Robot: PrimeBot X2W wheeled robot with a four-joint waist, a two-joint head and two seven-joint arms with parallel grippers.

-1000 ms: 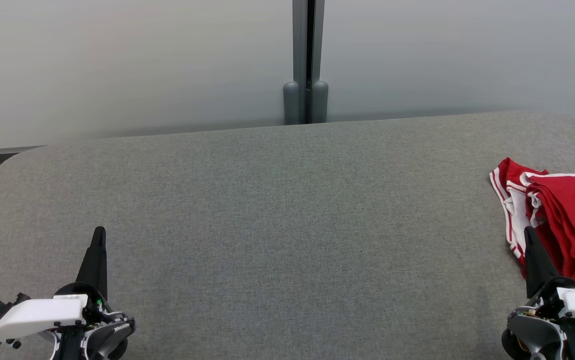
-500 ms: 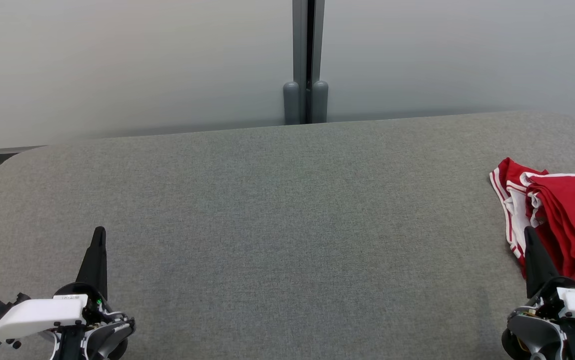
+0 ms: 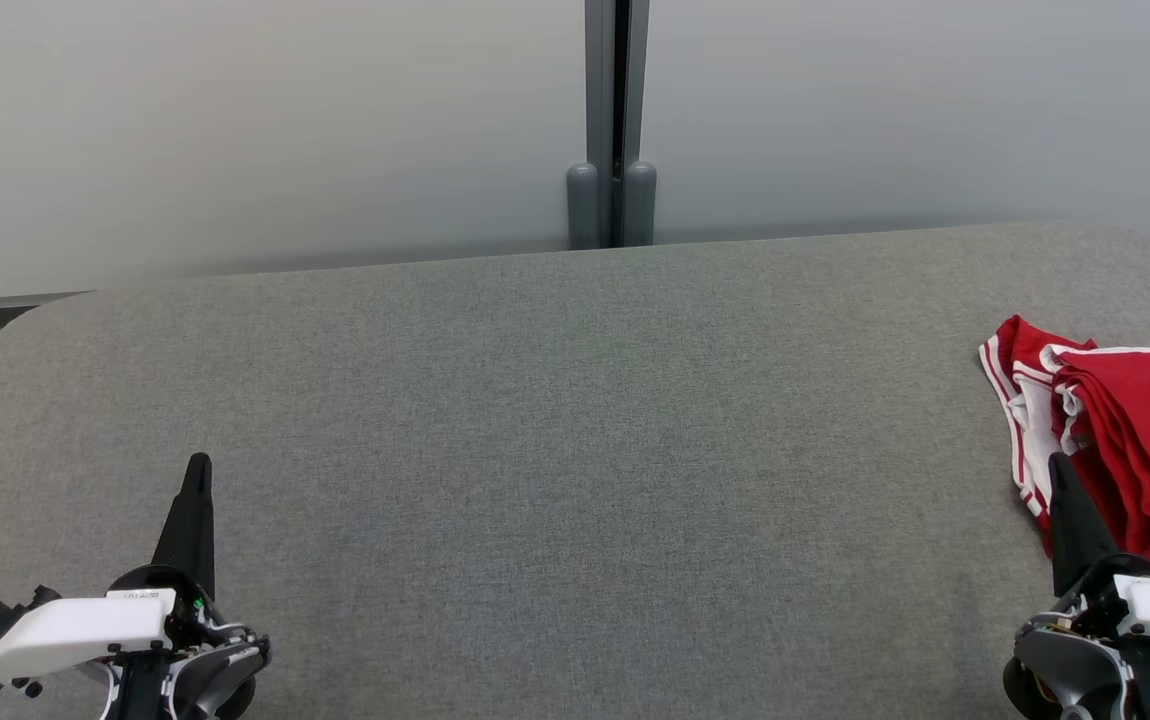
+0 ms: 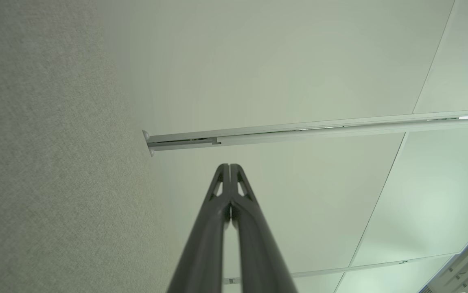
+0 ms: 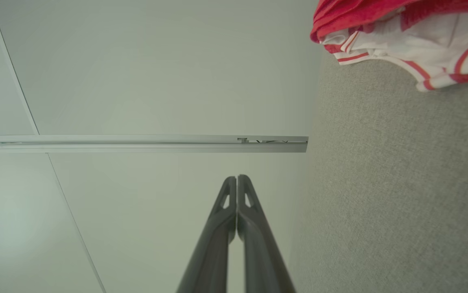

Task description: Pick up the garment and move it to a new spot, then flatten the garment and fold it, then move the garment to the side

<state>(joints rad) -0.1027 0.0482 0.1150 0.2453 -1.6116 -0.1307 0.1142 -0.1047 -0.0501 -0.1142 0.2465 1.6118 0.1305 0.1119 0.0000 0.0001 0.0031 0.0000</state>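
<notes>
Both left gripper (image 3: pixel 197 470) and right gripper (image 3: pixel 1056 470) are closed, empty. The garment (image 3: pixel 1145 440) at three o'clock looks soft, light; pinch its striped edge (image 3: pixel 1030 425).

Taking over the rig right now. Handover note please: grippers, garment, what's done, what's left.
Left gripper: shut, empty, raised over the near left of the table.
Right gripper: shut, empty, tip by the garment's near edge; contact unclear.
Garment: red with white trim, in loose layers at the table's right side, partly cut off in the head view.
Done: unclear. The layers could be a finished fold set aside or the starting heap.
Left: if unstarted, pick up, move, flatten, fold, set aside.
</notes>
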